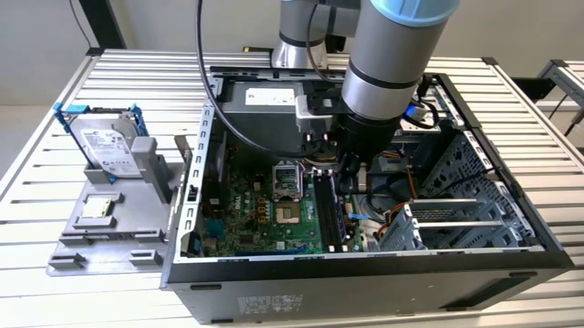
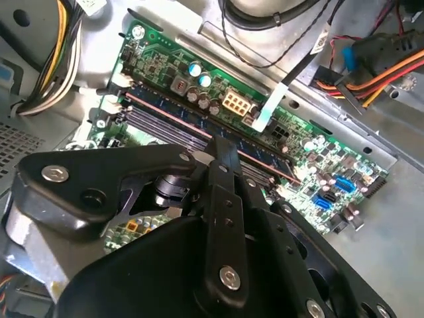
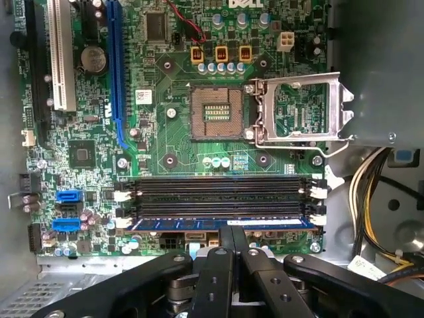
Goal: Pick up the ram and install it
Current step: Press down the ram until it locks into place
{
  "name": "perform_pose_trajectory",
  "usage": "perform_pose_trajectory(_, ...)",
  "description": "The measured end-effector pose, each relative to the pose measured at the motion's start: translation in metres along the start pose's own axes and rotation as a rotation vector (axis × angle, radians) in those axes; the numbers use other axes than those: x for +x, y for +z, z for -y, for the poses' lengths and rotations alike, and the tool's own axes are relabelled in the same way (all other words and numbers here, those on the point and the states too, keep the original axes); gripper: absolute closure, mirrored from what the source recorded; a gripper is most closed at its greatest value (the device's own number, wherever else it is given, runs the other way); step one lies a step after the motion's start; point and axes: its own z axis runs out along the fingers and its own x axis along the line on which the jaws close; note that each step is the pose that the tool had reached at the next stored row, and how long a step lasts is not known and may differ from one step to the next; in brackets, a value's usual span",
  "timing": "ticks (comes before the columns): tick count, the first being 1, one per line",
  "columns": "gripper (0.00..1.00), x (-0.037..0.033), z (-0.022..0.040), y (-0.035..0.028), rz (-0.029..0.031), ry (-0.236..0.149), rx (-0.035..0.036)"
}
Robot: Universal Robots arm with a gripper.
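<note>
Now, slim dark ram (image 3: 222, 224) seated lengthwise in outermost slot, closed jaws seemingly pressing its top edge.

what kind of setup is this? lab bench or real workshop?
Probably a robotics lab test bench: an open black desktop computer case lies on a slatted aluminium table, beside a grey fixture tray holding a silver hard drive and small square chip.

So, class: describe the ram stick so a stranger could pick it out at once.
Find the open computer case and its green motherboard. Beside the processor socket run parallel black memory slots. The ram sits in the slot nearest the gripper: a blue-edged board, while its neighbours are bare.
</note>
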Motion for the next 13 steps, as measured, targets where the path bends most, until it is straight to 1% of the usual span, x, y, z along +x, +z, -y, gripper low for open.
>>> perform_pose_trajectory(2, 1.0, 0.0, 0.0, 0.0005, -0.0001, 0.0, 0.0)
perform_pose_trajectory(5, 1.0, 0.0003, 0.0, 0.0033, -0.0001, 0.0, -0.0001)
perform_pose_trajectory(13, 1.0, 0.0001, 0.0001, 0.0177, 0.0001, 0.0, -0.0001)
